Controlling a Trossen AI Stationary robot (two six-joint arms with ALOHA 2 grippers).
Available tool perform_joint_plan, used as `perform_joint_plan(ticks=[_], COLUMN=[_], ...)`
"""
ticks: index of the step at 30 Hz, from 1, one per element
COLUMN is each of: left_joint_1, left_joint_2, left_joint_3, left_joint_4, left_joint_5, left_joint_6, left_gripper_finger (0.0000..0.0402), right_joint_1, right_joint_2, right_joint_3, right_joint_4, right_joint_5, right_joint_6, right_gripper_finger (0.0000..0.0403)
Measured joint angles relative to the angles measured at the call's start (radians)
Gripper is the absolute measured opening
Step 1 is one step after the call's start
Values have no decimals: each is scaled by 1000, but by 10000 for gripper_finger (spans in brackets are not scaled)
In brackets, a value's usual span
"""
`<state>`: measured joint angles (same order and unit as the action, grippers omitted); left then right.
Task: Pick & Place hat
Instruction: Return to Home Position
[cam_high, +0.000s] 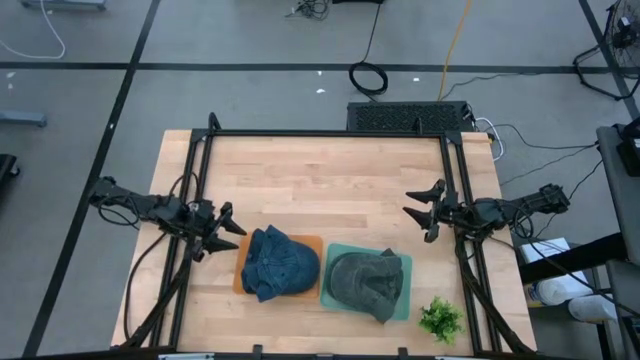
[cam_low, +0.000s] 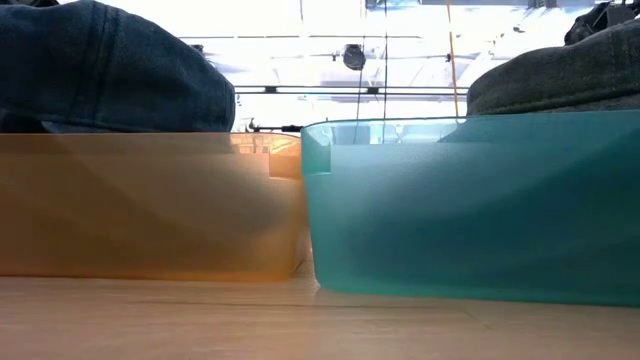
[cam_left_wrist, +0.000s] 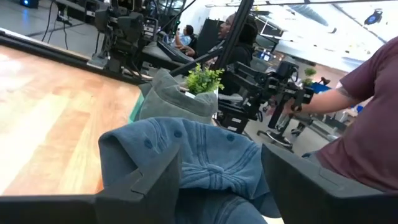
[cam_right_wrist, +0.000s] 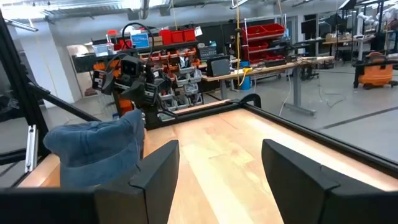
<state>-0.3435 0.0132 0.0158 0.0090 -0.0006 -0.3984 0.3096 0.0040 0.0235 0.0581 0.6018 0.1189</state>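
A blue denim hat lies on top of an orange bin near the table's near edge; a grey hat lies on a teal bin to its right. Both hats bulge above the bin rims in the low view, the blue hat and the grey hat. My left gripper is open, just left of the blue hat, touching nothing. My right gripper is open, above the table right of centre, beyond the grey hat.
A small green plant stands at the table's near right corner. Bare wood spreads over the far half of the table. A person in a maroon shirt stands beyond the table's near side.
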Motion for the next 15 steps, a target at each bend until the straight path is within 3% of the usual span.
perform_joint_plan(ticks=[15], left_joint_1=[0], left_joint_2=[0], left_joint_3=[0], left_joint_4=[-1], left_joint_5=[0], left_joint_6=[0], left_gripper_finger=[230], right_joint_1=[0], right_joint_2=[3], right_joint_3=[0], right_joint_4=[63], right_joint_5=[0], right_joint_6=[-7], right_gripper_finger=[216])
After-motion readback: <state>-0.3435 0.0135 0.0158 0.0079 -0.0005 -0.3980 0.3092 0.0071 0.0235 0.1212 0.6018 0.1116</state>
